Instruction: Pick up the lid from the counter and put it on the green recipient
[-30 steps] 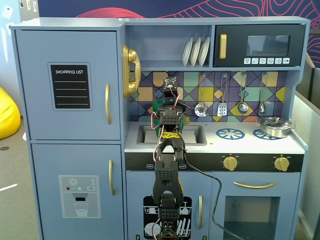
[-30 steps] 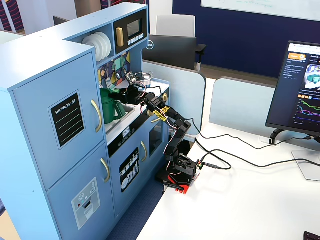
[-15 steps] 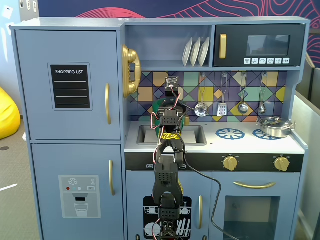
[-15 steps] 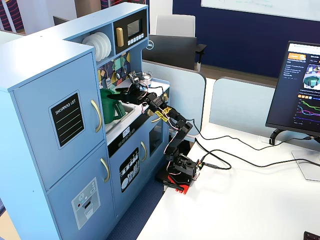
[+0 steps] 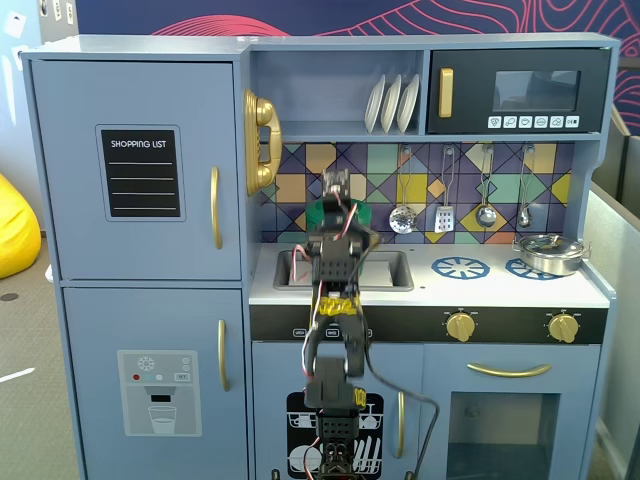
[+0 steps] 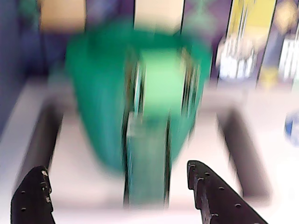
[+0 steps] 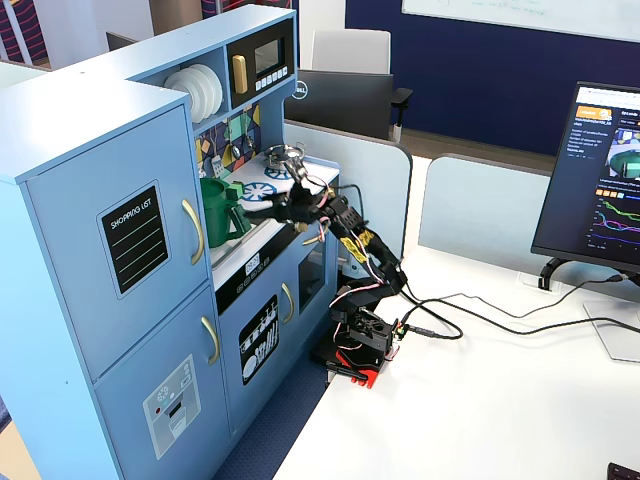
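At the bottom of the wrist view we see our pincer [image 6: 117, 196] spread apart and empty; straight ahead, centre frame, stands the green recipient [image 6: 103, 102], upright, long axis vertical, strap handle [image 6: 161, 79] facing us. We cannot find the lid; the blur hides it.
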{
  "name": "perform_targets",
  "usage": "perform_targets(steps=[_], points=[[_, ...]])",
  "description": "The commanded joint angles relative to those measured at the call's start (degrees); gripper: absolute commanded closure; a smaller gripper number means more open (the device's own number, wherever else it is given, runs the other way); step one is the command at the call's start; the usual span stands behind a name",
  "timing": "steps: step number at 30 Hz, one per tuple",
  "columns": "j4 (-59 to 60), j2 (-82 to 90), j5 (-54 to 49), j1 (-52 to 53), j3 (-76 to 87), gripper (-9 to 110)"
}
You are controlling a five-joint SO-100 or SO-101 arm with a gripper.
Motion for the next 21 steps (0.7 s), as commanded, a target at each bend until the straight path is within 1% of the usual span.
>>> perform_targets(steps=[1, 3, 5, 7, 9, 11, 13, 16, 18, 21], points=[[4.1, 10.6, 0.0, 0.2, 11.4, 76], [6.2, 14.3, -0.3, 0.6, 18.7, 83], [9.9, 17.0, -2.7, 1.2, 25.7, 95], [10.3, 19.8, -0.9, 0.9, 32.8, 101], [9.8, 22.3, 2.5, 0.6, 39.7, 101], [11.2, 24.9, 0.8, 1.0, 45.8, 101], [11.3, 28.6, 3.5, 1.1, 51.6, 101], [15.9, 33.8, 3.0, 1.1, 58.7, 100], [16.6, 35.0, 8.1, 0.3, 62.0, 100], [18.4, 34.3, 10.7, -0.4, 64.9, 100]])
